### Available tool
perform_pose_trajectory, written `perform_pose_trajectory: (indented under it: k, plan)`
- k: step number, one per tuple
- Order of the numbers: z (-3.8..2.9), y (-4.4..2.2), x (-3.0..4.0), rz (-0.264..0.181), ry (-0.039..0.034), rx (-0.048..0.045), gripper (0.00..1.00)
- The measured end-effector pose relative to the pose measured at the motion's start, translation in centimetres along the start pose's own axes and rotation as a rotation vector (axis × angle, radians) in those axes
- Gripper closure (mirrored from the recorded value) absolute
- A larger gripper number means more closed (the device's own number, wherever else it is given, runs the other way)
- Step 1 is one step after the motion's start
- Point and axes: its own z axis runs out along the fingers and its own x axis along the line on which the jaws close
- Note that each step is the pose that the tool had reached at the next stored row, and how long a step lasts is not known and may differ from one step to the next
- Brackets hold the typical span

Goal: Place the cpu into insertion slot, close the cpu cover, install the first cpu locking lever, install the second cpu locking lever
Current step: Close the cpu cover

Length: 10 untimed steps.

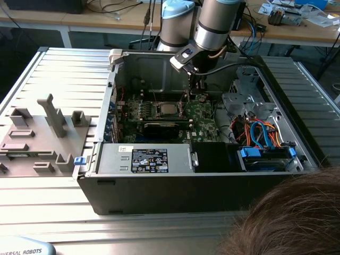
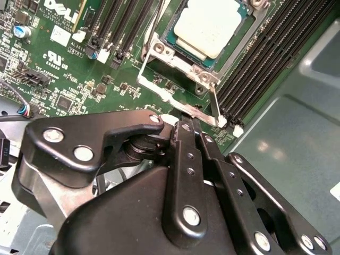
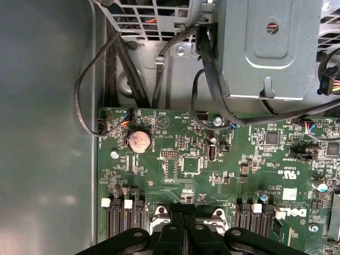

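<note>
The cpu point(image 2: 208, 24), a small square chip with a dull silver top, lies flat in the insertion slot point(image 2: 159, 50) on the green motherboard; it also shows in the exterior view point(image 1: 169, 110). A silver metal frame point(image 2: 202, 74) borders the chip; I cannot tell the cpu cover apart from the slot's rim. A thin wire locking lever point(image 2: 215, 103) stands off the slot's corner. My gripper point(image 2: 187, 123) is shut, its black fingertips touching the lever's cross bar point(image 2: 164, 98) just beside the slot. Nothing shows between its fingers point(image 3: 171, 229).
Long black memory slots point(image 2: 265, 58) flank the slot on both sides. A long black card point(image 1: 162, 127) lies in front of it, with the power supply point(image 1: 149, 159) and a drive bay with blue cables point(image 1: 265, 141) nearby. A person's hair point(image 1: 292, 218) is at the lower right.
</note>
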Motion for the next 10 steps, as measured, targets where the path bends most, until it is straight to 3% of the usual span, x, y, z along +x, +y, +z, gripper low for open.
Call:
perform_pose_trajectory:
  k: [10]
  plan:
    - [0.06, -0.62, 0.02, 0.0, 0.0, 0.0, 0.89]
